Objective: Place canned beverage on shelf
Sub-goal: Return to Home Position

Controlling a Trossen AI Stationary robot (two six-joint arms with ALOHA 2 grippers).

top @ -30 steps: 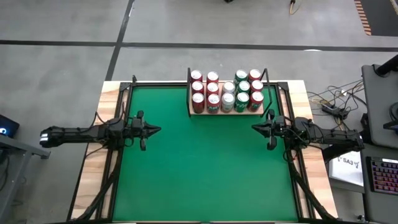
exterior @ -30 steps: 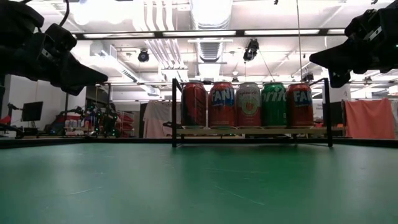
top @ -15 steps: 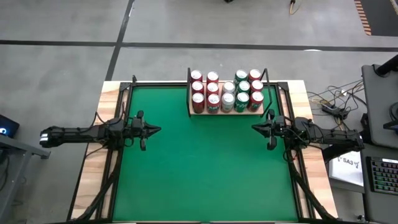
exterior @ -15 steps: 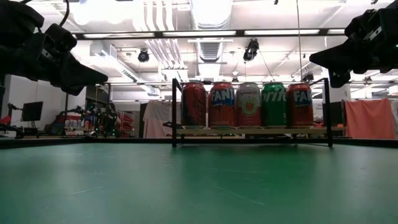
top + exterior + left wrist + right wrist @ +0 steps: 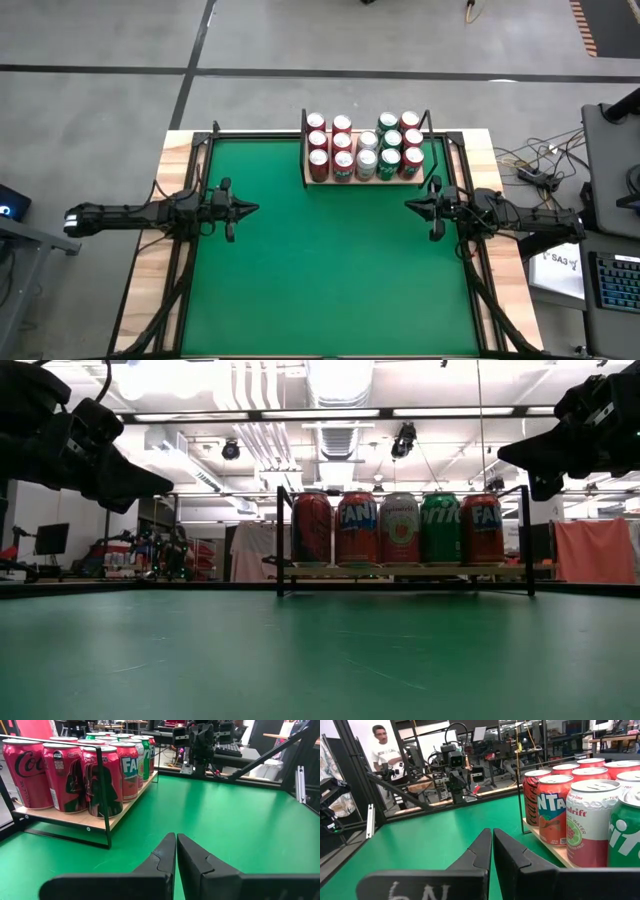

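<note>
The shelf [image 5: 320, 181], a light wood board with thin black uprights, stands at the far middle of the green table. Several cans [image 5: 365, 146] stand upright on it in rows: red, orange, white and green ones [image 5: 398, 528]. The cans also show in the left wrist view [image 5: 102, 782] and the right wrist view [image 5: 592, 822]. My left gripper [image 5: 255, 209] hovers shut over the table's left side, pointing level toward the right. My right gripper [image 5: 408, 205] hovers shut over the right side, pointing toward the left. Neither holds anything.
The green felt [image 5: 320, 270] between the arms and toward the near edge is open room. A wooden border and black frame rails [image 5: 190, 170] run along the table's sides. A person [image 5: 382, 747] stands in the room beyond the table.
</note>
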